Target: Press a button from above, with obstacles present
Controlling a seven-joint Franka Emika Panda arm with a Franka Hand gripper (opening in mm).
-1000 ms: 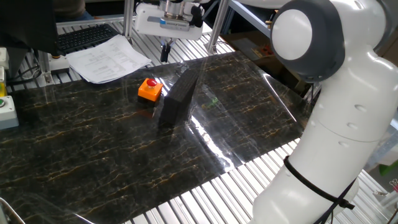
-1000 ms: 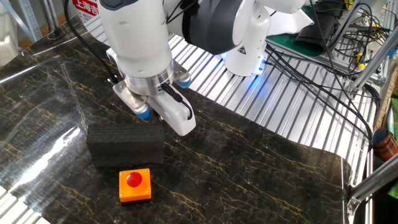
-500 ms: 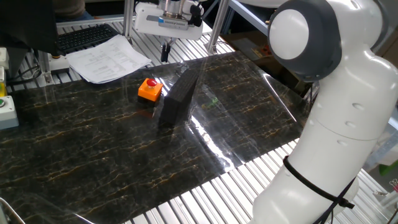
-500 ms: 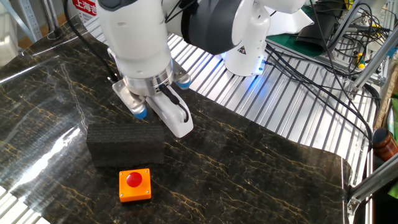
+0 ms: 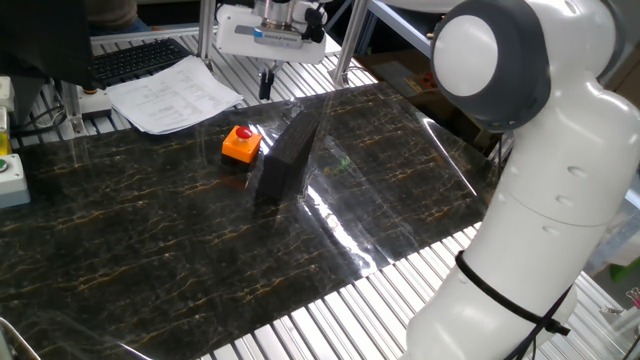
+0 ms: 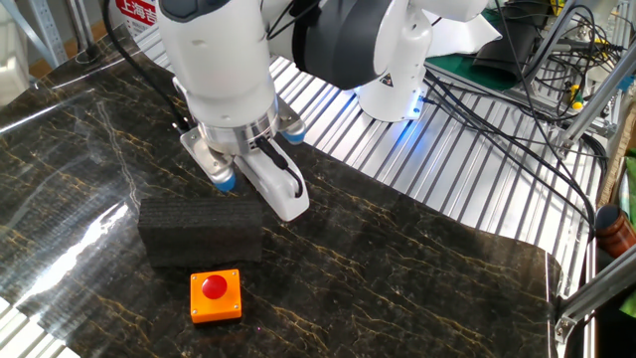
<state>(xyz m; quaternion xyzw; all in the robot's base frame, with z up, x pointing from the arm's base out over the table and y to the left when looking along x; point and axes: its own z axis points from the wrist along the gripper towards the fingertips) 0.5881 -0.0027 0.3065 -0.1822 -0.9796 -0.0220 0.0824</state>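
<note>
The red button (image 5: 242,133) sits on its small orange box (image 5: 240,149) on the dark marbled table (image 5: 150,230). In the other fixed view the button (image 6: 213,287) is in front of the slab. The obstacle, a dark grey-black slab (image 5: 285,155) standing on edge, is just right of the box; it also shows in the other fixed view (image 6: 199,229). My gripper (image 5: 266,84) hangs in the air behind the box and the slab's far end, fingers together in one dark stub, holding nothing. In the other fixed view the white hand (image 6: 238,149) hides the fingertips.
A grey box with a green button (image 5: 8,175) stands at the left edge. Papers (image 5: 170,95) and a keyboard (image 5: 135,60) lie behind the table. The arm's white body (image 5: 530,200) fills the right side. Cables (image 6: 517,99) lie beyond the table.
The gripper has hardly moved. The button box and slab have not moved.
</note>
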